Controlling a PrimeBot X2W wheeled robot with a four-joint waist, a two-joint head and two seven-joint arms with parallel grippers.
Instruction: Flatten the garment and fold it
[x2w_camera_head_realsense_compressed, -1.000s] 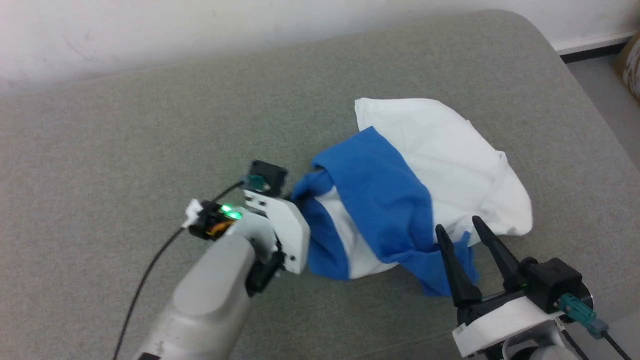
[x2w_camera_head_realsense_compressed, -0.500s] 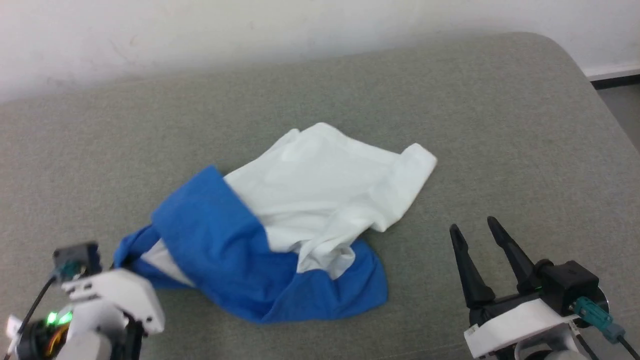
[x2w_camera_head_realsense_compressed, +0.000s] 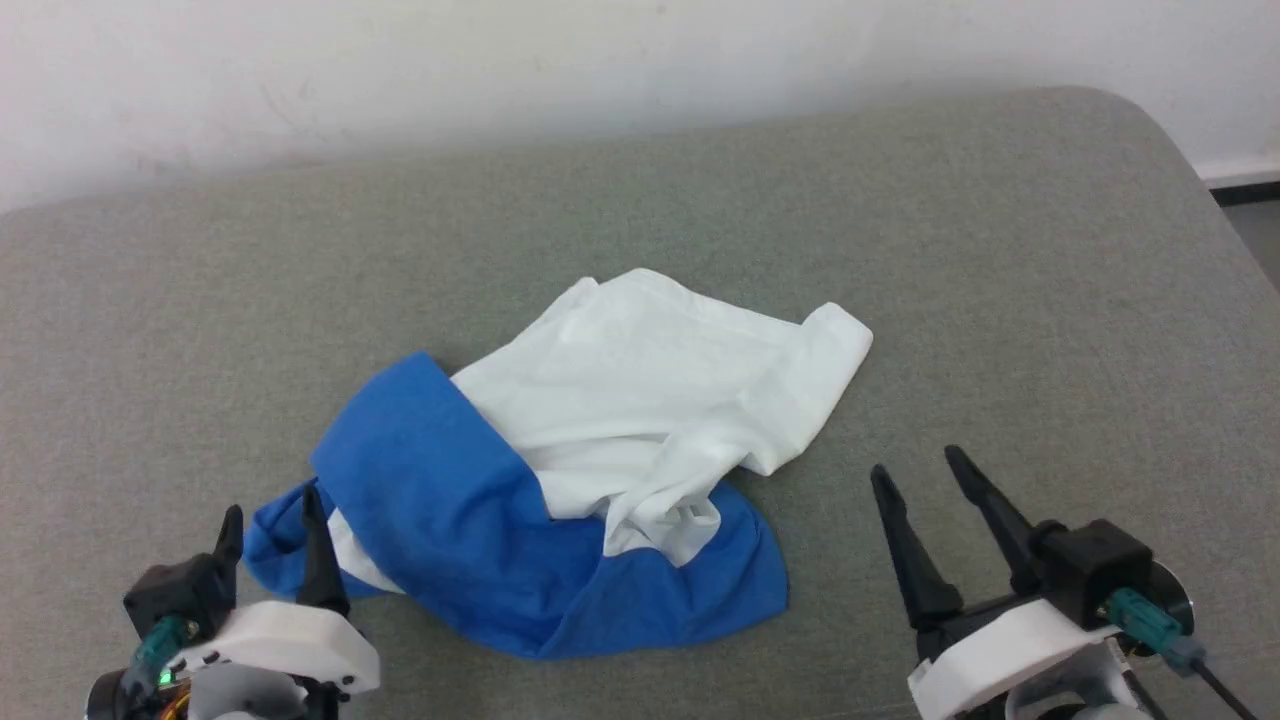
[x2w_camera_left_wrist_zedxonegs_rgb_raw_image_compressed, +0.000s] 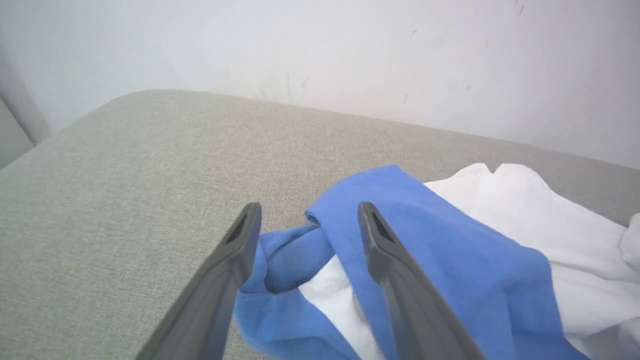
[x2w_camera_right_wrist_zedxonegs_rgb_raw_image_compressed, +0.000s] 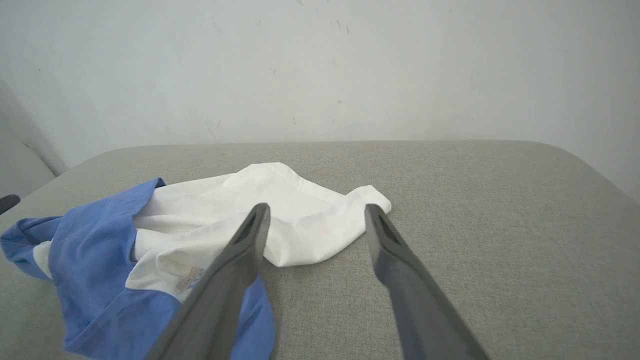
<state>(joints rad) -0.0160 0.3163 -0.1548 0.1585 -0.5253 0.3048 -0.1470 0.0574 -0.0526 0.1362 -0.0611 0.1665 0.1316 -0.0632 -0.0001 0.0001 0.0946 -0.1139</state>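
Observation:
The garment (x2w_camera_head_realsense_compressed: 640, 400) lies crumpled in the middle of the grey cushion (x2w_camera_head_realsense_compressed: 1000, 250), white at the back and with a broad blue band (x2w_camera_head_realsense_compressed: 450, 500) in front. My left gripper (x2w_camera_head_realsense_compressed: 272, 512) stands open at the blue left end, its tips over the cloth and holding nothing. In the left wrist view the open left gripper (x2w_camera_left_wrist_zedxonegs_rgb_raw_image_compressed: 308, 207) frames a blue fold of the garment (x2w_camera_left_wrist_zedxonegs_rgb_raw_image_compressed: 450, 250). My right gripper (x2w_camera_head_realsense_compressed: 917, 466) is open over bare cushion, to the right of the cloth. From the right wrist the open right gripper (x2w_camera_right_wrist_zedxonegs_rgb_raw_image_compressed: 317, 207) points at the garment's white corner (x2w_camera_right_wrist_zedxonegs_rgb_raw_image_compressed: 225, 200).
A white wall (x2w_camera_head_realsense_compressed: 600, 70) runs behind the cushion. The cushion's rounded corner (x2w_camera_head_realsense_compressed: 1180, 150) is at the far right, with a strip of floor (x2w_camera_head_realsense_compressed: 1255, 215) beyond it. Bare cushion lies all around the cloth.
My left gripper dragged the garment's blue end leftward, then opened and let it go. The head camera shifted. The right gripper stayed open.

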